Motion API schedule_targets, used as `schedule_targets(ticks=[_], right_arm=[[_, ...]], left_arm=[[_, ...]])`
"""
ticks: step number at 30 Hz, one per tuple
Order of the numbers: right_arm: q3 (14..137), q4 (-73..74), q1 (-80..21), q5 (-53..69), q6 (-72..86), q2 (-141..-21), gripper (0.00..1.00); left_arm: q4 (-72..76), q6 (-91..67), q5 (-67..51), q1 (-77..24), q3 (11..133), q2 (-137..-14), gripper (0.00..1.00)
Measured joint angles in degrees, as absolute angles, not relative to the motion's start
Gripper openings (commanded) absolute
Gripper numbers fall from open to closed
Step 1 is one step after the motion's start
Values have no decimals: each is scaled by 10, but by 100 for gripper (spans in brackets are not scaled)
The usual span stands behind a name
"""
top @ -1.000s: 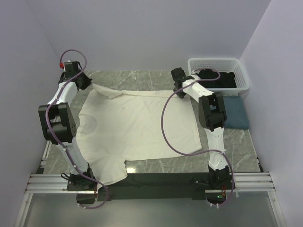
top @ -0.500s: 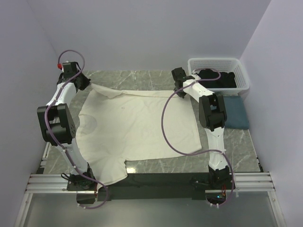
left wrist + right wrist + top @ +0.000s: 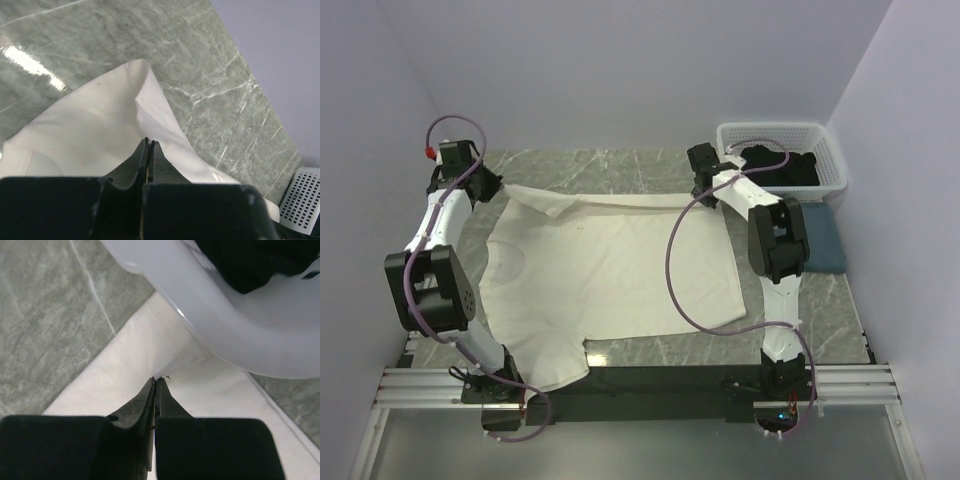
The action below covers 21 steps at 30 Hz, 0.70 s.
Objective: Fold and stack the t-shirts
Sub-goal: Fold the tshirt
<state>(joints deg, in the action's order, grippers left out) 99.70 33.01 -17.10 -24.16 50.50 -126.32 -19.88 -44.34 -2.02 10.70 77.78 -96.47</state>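
The large cream-white t-shirt (image 3: 610, 260) lies spread over the marble table, its near sleeve hanging off the front edge. My left gripper (image 3: 492, 186) is shut on the shirt's far left corner; the left wrist view shows the cloth (image 3: 100, 115) pinched at the closed tips (image 3: 149, 142). At the far right corner, my right gripper (image 3: 704, 196) is shut on the hem, with cloth (image 3: 125, 355) caught between its closed tips (image 3: 156, 380). A slate-blue t-shirt (image 3: 820, 240) lies folded at the right. A black t-shirt (image 3: 785, 165) sits in the basket.
The white lattice basket (image 3: 775, 128) stands at the back right, and its rim (image 3: 240, 340) is close beside my right gripper. Walls enclose the table at the left, back and right. A metal rail (image 3: 640, 385) runs along the front edge.
My left arm has swung outward to the left, drawing the shirt's far left corner with it. The right arm shifted slightly right at the far right corner.
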Motion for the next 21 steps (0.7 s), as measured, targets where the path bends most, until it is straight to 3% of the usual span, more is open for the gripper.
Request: schedule_targets(ticks=[21], right_arm=[[956, 344, -167, -220, 380, -1212, 0]], left_arm=[[-303, -507, 9, 115, 629, -771, 1]])
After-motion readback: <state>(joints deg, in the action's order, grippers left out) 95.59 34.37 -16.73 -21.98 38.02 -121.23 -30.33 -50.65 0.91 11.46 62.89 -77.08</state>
